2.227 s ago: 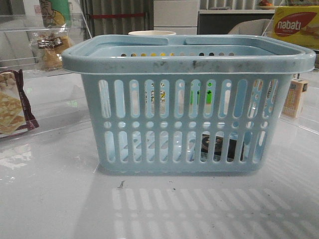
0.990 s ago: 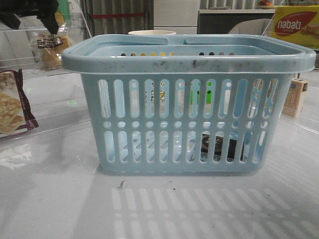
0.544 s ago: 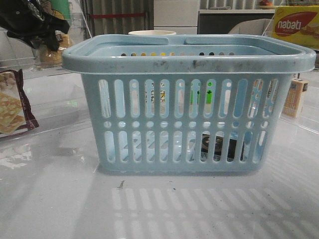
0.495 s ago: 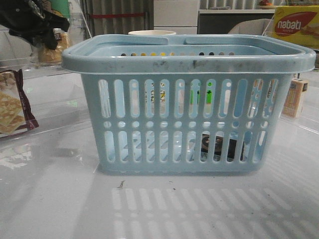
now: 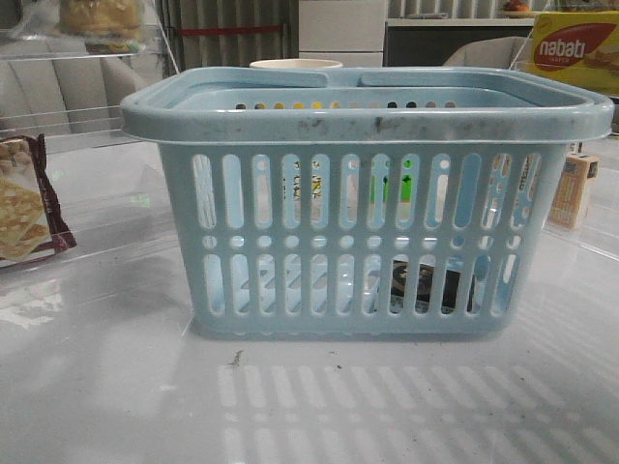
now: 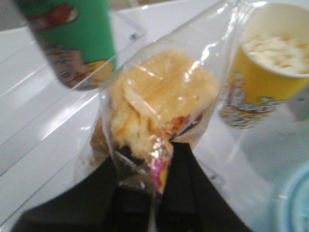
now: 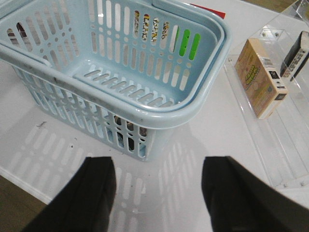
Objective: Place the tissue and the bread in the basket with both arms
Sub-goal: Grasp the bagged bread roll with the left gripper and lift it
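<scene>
**Bread is up, but the grip looks thin**

White and shiny, the surface (image 5: 106, 387) holds the big blue basket (image 5: 366, 116), which sits well apart from the left tool (image 6: 149, 193) and just ahead of the right tool (image 7: 159, 193).

In the left wrist view, the left tool is pinched tight on the bread (image 6: 159, 96). It seems to hold only a fold at the edge of the clear bag, so the loaf hangs past the tips. The bag could slip out on the way over, because thin plastic is slick and the bread is heavier than that little fold.

A green can (image 6: 72, 38) and a yellow cup (image 6: 270, 63) stand close beside the bread. A swinging bag could knock them over.

The right tool is spread wide and holds nothing.

Smallest is the tissue (image 5: 426, 287). It seems to lie low inside the basket, a dark shape behind the slots.
</scene>
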You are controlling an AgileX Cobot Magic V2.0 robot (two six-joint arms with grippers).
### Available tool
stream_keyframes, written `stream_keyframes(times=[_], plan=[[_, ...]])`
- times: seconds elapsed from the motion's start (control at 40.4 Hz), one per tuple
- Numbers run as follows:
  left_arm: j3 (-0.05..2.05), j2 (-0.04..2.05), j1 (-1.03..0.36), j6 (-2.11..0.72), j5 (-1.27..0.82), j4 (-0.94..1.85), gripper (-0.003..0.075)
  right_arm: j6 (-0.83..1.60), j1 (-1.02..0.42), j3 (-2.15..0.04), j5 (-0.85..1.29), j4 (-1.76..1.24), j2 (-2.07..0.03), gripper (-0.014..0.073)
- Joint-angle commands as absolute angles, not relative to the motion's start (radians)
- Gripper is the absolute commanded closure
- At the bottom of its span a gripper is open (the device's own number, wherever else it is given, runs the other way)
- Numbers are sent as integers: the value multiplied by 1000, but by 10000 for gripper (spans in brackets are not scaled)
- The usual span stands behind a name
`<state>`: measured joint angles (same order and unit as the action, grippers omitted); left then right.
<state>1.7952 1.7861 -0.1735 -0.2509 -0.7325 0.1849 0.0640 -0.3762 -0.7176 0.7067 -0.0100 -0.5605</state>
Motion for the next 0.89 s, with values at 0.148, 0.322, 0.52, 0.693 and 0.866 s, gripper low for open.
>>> stream_keyframes(times=[0.148,0.322,0.52,0.693,0.866], plan=[[1628,1543,-348,-450,-653,360,630,70,-377,-742,631,0,-560,86],[1524,1519,-487,-458,-631,360,630,70,-377,-742,631,0,-560,86],[1495,1581,-574,-458,-625,360,621,70,-377,-742,631,0,-560,86],[1496,1625,-581,-458,-606,364,345,70,-377,-742,631,0,-560,86],[1496,1589,-579,-458,-623,364,216,70,-377,-742,630,0,-560,86]])
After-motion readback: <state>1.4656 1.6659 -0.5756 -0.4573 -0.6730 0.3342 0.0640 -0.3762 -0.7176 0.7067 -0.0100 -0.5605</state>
